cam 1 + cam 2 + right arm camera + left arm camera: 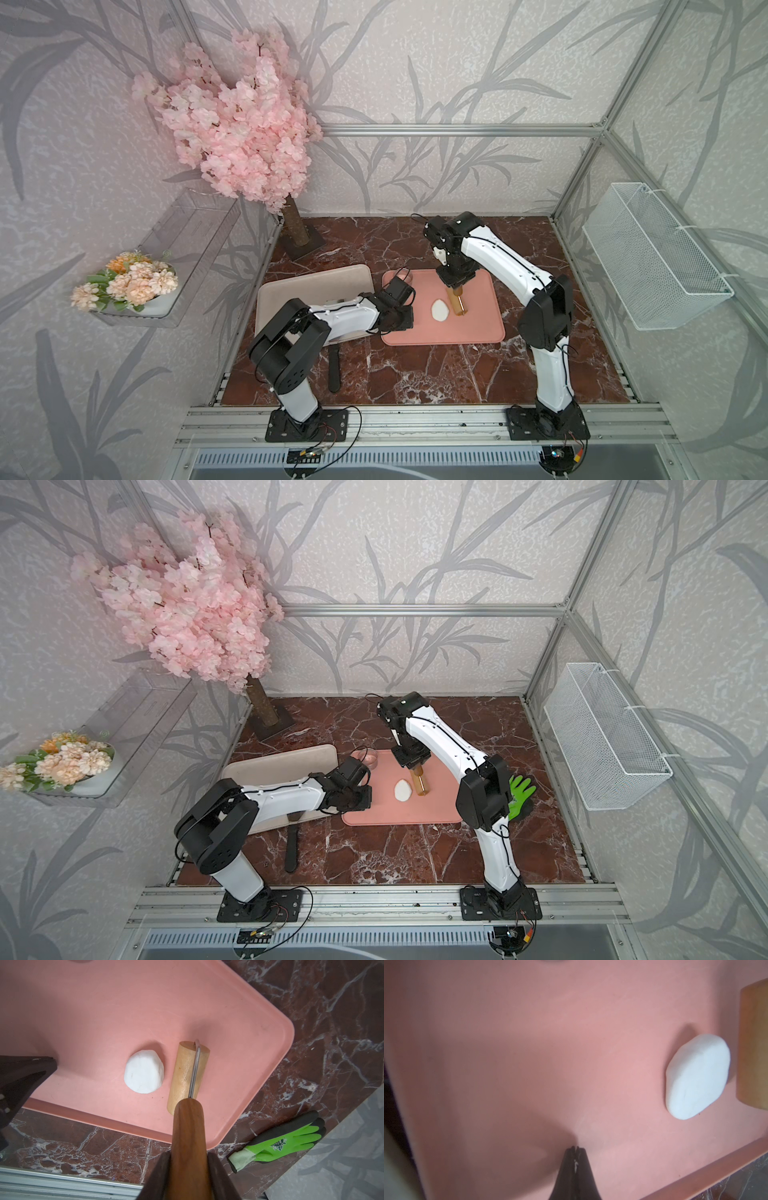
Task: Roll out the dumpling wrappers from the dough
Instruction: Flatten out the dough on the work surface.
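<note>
The left gripper point(575, 1148) is clenched on nothing, its tips low over the pink tray point(529, 1043) near the left edge. The right gripper point(189, 1159) grasps the roller point(188, 1072) by its brown handle. The pale drum hovers above the tray floor.

The dough point(144, 1071), an oval lump, lies mid-tray just left of the drum, a slim gap between them.

The tray sits on the red marble counter point(415, 374), inside walls papered with grey leaves. A beige tray point(316, 286) lies off its left edge and a green glove point(286, 1142) off its right. A glass cup point(405, 277) stands at the pink tray's far left corner; I cannot tell its contents. A wire basket point(656, 253) hangs on the right wall.
</note>
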You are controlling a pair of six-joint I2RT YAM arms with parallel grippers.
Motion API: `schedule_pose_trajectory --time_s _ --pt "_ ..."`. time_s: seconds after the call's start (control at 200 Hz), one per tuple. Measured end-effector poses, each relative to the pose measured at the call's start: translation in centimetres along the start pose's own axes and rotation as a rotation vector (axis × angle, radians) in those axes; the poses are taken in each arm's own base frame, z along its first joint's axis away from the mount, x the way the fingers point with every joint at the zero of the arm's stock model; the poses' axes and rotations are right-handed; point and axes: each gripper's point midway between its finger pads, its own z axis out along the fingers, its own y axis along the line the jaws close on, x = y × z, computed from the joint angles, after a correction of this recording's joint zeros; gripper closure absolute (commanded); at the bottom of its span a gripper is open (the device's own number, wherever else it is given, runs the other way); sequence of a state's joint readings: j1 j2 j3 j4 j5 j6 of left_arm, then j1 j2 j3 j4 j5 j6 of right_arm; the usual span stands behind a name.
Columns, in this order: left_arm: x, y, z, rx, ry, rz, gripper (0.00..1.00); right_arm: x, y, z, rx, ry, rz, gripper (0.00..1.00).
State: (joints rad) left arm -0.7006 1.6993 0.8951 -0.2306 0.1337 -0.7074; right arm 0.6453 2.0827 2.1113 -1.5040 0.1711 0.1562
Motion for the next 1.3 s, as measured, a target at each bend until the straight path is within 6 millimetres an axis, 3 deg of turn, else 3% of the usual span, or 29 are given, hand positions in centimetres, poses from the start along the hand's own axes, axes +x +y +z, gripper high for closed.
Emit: schedule_pose_trajectory --time_s 0.115,0.225,0.43,0.645,0.775,1.125,1.3 --pt "0.0 0.0 0.0 -0.001 0.0 0.0 1.0 -1.0 1.3 -2.3 -0.01 -0.076 -0.025 1.0" --pt "0.0 0.0 0.0 -0.001 0.0 0.0 1.0 -1.4 2.7 -3.0 -0.025 -0.096 -0.052 1.0" --pt "0.0 0.0 0.0 -0.001 0.0 0.0 1.0 -1.6 3.7 0.0 -0.017 -0.013 -0.074 1.0" --pt "0.0 0.0 0.0 0.0 0.0 0.0 1.0 -1.6 2.6 1.3 0.003 0.009 -0.06 1.0" --pt "0.0 0.0 0.0 0.001 -0.001 0.001 1.0 -1.1 1.7 3.1 0.012 0.058 -0.045 1.0" --pt "-0.1 -0.2 0.1 0.009 -0.002 0.001 1.0 -1.0 0.9 2.9 0.009 0.038 -0.025 1.0" --pt "-0.1 -0.3 0.1 0.012 -0.003 0.001 1.0 -1.0 0.6 1.4 0.001 0.029 -0.016 1.0"
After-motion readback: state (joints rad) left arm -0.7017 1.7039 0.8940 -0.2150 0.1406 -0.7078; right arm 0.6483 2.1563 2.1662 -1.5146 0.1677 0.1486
